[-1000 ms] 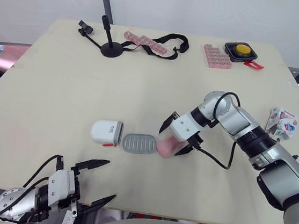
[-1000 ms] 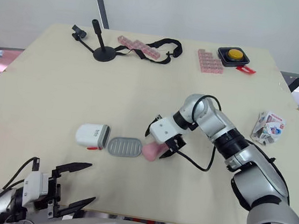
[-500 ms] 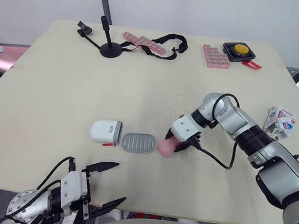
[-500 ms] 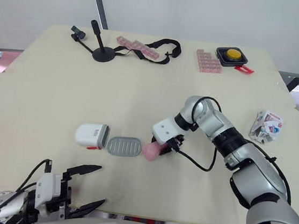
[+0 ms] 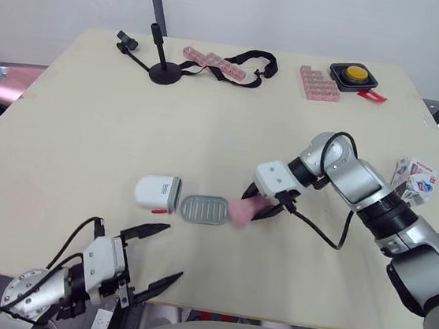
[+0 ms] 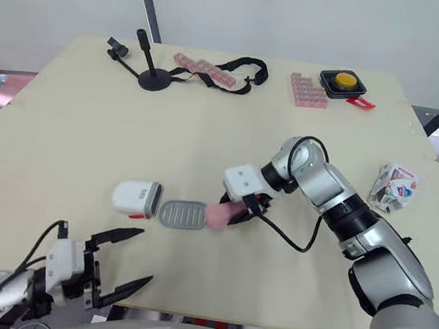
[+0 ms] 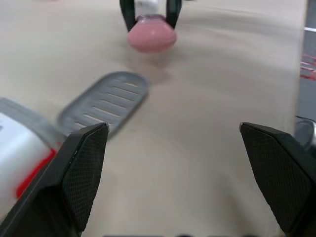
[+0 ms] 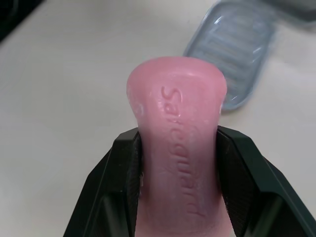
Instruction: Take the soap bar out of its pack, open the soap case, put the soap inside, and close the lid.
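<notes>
- Soap bar [image 5: 240, 210], pink and out of its wrapper, is pinched between the two black fingers of my right gripper [image 8: 177, 139]. The jaws are closed on its flanks, and its rounded end points toward 9 o'clock.
- From the left wrist camera I see the bar raised just off the table [image 5: 90, 118], with a soft shadow under it.
- Grey slotted tray [image 5: 205, 210] lies flat directly at 9 o'clock of the bar. The bar's tip is just beside the tray's near end, and I cannot tell whether they touch.
- White shell [image 5: 157, 193] of the soap case lies on its side at 9 o'clock of the tray, touching or nearly touching it, with a red tab at its lower edge.
- My left gripper [image 5: 171, 251] hovers at the table's 7 o'clock edge, jaws spread wide and holding nothing, one fingertip close to the white shell.
- Crumpled soap pack [image 5: 414, 177] lies at the table's 3 o'clock edge, well apart from the bar.
- Along the 12 o'clock edge I see a black stand [image 5: 163, 71], pink pill strips [image 5: 213, 62], a black strap [image 5: 255, 57] and a yellow button box [image 5: 354, 73].
</notes>
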### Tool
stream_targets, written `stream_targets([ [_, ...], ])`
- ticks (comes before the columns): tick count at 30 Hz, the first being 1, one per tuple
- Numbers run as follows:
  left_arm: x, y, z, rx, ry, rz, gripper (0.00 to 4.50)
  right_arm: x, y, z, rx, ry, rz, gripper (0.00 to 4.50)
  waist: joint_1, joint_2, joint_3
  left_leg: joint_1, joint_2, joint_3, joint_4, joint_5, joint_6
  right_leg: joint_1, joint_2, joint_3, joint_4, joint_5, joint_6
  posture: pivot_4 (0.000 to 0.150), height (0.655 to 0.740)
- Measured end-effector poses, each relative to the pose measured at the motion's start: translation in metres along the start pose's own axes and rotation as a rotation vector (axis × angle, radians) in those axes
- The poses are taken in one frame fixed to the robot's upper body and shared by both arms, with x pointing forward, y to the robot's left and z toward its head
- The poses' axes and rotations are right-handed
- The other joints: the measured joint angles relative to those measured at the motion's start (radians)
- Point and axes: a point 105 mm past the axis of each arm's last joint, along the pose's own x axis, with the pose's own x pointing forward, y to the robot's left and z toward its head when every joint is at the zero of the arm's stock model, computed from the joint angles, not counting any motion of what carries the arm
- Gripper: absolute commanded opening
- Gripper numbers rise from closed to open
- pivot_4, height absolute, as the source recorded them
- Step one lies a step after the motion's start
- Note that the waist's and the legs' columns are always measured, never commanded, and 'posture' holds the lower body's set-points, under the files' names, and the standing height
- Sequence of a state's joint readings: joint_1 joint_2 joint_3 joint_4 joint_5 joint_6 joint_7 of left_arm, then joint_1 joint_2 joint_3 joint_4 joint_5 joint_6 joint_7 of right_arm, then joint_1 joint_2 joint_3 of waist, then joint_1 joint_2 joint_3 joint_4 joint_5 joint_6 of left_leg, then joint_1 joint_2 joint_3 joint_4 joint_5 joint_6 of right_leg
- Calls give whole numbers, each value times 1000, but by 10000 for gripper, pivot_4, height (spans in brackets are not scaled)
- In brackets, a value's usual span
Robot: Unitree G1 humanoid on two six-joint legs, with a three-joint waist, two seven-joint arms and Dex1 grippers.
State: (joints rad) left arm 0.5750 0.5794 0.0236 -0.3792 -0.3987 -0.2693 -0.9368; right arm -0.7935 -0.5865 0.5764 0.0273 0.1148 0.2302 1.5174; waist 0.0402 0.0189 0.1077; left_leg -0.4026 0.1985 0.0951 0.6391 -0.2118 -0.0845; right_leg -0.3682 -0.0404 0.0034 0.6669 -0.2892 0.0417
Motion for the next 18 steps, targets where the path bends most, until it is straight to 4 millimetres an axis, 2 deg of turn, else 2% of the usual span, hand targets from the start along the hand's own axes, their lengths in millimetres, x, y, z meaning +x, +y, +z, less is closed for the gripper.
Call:
stream_targets([
  [3,1,4,-2,0,4,-1,45000,1,-1,17,102,-31,-77,16839,6,0,0,1,0,0,0,1,-4,0,2,1,0,0,0,1500,7395],
  [8,2,11,-7,-2,5,13,45000,26,0,41,214,-82,-137,16839,9,0,0,3,0,1,-2,1,-9,0,5,3,0,0,0,1500,7395],
  [14,3,13,-12,-16,9,12,45000,53,-11,49,327,-71,-205,16839,11,0,0,6,0,2,-6,2,-11,1,5,4,0,0,0,1500,7395],
  [18,2,12,-12,-19,11,8,45000,61,-14,50,326,-28,-225,16839,11,-1,0,6,0,2,-6,1,-12,1,5,4,-1,0,0,1500,7395],
])
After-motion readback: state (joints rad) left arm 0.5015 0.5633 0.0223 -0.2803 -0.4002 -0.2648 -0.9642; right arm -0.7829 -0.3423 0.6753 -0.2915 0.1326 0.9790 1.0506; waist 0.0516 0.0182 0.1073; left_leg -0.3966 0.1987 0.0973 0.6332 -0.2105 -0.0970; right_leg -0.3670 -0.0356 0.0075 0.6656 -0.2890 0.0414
